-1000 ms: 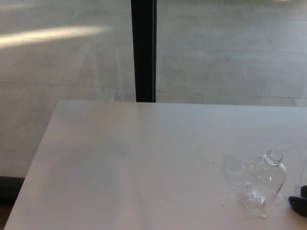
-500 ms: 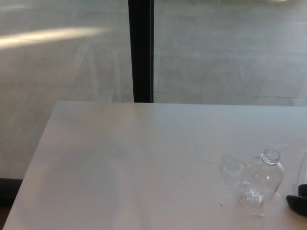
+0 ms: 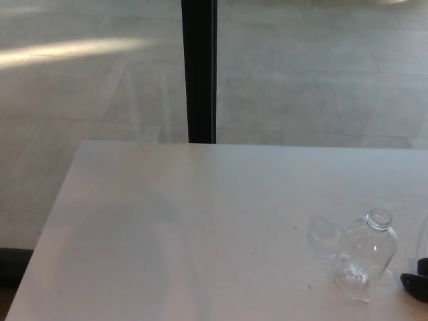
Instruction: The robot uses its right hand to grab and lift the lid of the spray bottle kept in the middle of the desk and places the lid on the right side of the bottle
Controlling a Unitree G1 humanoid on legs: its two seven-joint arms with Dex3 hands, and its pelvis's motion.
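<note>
Black spray lid partly in frame at lower right edge, lying on desk (image 3: 200,221); right hand not in view, so cannot tell finger state or whether it holds anything. Left hand not in view. Just to lid's left: clear plastic spray bottle (image 3: 366,257), upright, long axis vertical, neck open (no lid on it). Lid itself partly visible; rest lies beyond right edge. Bottle sits at desk's lower right in head view, near lid but apart. Judgement: lid placement probably done or finishing.
</note>
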